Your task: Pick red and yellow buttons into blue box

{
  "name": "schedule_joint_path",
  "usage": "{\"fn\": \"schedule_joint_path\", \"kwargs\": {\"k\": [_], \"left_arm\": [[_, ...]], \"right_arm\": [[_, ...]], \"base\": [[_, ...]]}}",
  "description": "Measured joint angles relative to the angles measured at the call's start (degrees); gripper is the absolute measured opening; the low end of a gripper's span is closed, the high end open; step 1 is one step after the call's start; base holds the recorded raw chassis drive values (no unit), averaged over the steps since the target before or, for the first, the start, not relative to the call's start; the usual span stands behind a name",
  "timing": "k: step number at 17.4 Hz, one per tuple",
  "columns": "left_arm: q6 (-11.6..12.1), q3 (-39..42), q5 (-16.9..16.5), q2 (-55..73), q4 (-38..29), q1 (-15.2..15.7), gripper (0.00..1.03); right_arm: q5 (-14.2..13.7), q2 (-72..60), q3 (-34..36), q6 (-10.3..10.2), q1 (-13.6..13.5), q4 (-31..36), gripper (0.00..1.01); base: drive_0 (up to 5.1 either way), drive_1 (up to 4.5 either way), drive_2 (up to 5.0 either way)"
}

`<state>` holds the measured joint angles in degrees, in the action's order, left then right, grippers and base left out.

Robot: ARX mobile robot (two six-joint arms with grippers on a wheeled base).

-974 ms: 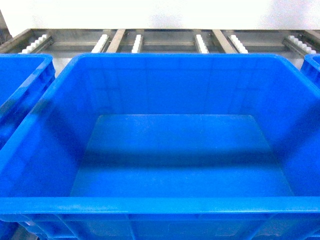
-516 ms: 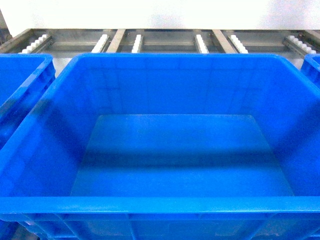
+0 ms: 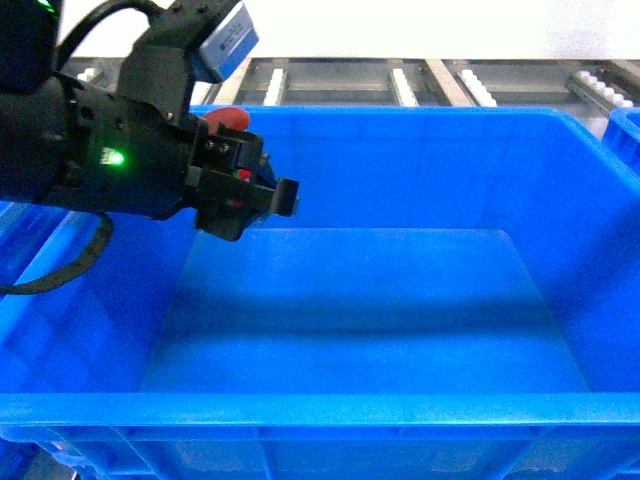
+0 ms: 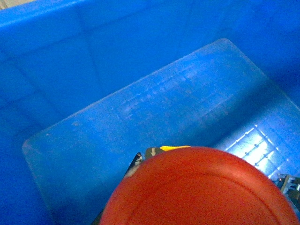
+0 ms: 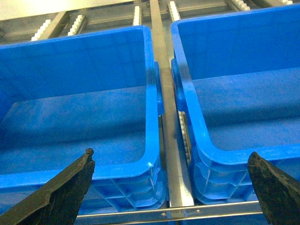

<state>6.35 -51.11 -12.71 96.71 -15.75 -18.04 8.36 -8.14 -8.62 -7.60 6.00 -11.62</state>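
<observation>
Red button orientation: in the left wrist view the round cap of the red button (image 4: 199, 190) faces the camera, so the button's long axis runs roughly along the gripper's own axis; the block base is hidden behind the cap.
Red button location: held above the interior of the blue box (image 3: 380, 412), over its left rear part, clear of the floor.
Red button appearance: smooth, domed red cap with a faint concentric ring; in the head view only a small red edge (image 3: 228, 117) shows above the fingers.
Yellow sliver: a thin yellow strip (image 4: 174, 148) shows just behind the red cap's top edge; what it belongs to cannot be determined.
Left arm pose: reaches in from the left over the box's left wall, wrist angled down and to the right, green indicator lit on the housing.
Left gripper (image 3: 243, 180): jaws closed around the red button.
Right gripper (image 5: 171, 185): jaws spread wide, both black fingertips at the lower corners of the right wrist view, nothing between them.
Right gripper location: above the metal rail (image 5: 165, 105) between two blue crates.
Blue box interior: bare floor, tall sloping walls, thick rim.
Background: roller conveyor frame (image 3: 400, 80) behind the box.
</observation>
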Motion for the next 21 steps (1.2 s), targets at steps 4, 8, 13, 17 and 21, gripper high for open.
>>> {"fn": "schedule_joint_path", "kwargs": {"k": [4,8,13,17,21], "left_arm": [[-0.5,-4.6,0.2,7.0,2.8,-3.1,0.25],[-1.4,-4.0,1.6,10.1,1.8,-4.1,0.25],[-2.9,-3.6,3.3,10.6,0.2,-4.9,0.39],[-3.6,-2.8,4.2,10.2,-1.9,-3.4,0.82],[-6.2,-0.2,8.0,2.9,-6.7,-0.2,0.98]], "right_arm": [[0.0,0.0,0.0,0.0,0.0,0.0,0.98],[0.0,0.0,0.0,0.0,0.0,0.0,0.98],[0.0,0.0,0.0,0.0,0.0,0.0,0.98],[0.0,0.0,0.0,0.0,0.0,0.0,0.98],[0.0,0.0,0.0,0.0,0.0,0.0,0.98]], "base": [[0.0,0.0,0.0],[0.0,0.0,0.0],[0.0,0.0,0.0],[0.0,0.0,0.0],[0.0,0.0,0.0]]}}
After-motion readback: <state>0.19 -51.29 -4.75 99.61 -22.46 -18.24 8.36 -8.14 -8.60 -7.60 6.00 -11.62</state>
